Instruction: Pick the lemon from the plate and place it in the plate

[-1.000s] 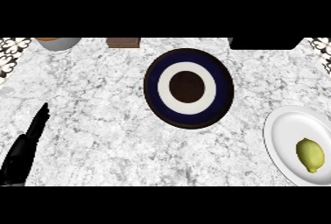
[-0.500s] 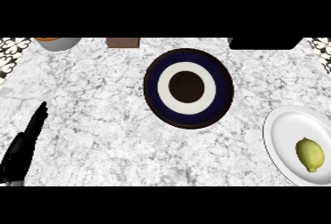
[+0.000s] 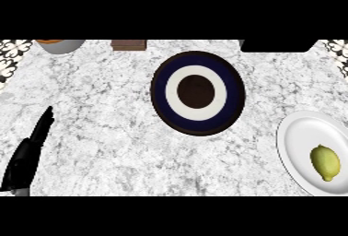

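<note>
A yellow-green lemon (image 3: 325, 162) lies on a white plate (image 3: 297, 143) at the right edge of the head view. A dark blue plate (image 3: 231, 92) with a white ring and a dark centre sits on the marble counter at the upper middle. My left hand (image 3: 28, 154) rests at the lower left, fingers straight and pointing up, far from both plates and holding nothing. My right hand does not show.
A grey bowl (image 3: 62, 45) with something orange in it stands at the back left. A small brown block (image 3: 129, 44) sits beside it, and a black object (image 3: 279, 45) at the back right. Patterned tiles show at both upper corners.
My left hand has drifted slightly; the plates and the lemon have not moved.
</note>
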`<state>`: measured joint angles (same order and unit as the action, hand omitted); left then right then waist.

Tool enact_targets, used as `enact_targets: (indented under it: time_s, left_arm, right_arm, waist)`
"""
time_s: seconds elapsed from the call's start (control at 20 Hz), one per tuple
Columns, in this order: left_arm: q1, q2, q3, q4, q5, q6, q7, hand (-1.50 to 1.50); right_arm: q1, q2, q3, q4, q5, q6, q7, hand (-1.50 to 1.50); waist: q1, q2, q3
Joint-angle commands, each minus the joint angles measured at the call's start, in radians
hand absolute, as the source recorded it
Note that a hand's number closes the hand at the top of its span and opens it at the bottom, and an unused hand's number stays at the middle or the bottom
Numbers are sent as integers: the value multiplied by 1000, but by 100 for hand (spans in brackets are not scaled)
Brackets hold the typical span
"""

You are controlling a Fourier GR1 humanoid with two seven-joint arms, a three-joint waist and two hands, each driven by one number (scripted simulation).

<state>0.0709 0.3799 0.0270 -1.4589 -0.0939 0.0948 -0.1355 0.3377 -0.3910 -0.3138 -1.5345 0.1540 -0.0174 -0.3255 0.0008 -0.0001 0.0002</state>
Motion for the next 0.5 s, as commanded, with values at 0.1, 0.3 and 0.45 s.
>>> enact_targets:
  time_s: [0.1,0.3,0.45]
  left_arm:
    - [-26,-39,21,7,-39,-7,1,0]
    - [6,-53,33,65,-53,-37,-75,0]
    - [38,-54,73,-33,-52,-72,-20,0]
  right_arm:
    - [-102,6,20,70,89,21,63,-150]
    - [-167,38,16,162,114,8,38,-150]
    - [-155,57,-9,180,132,9,-6,-150]
  waist:
    - [0,0,0]
    - [1,1,0]
    - [0,0,0]
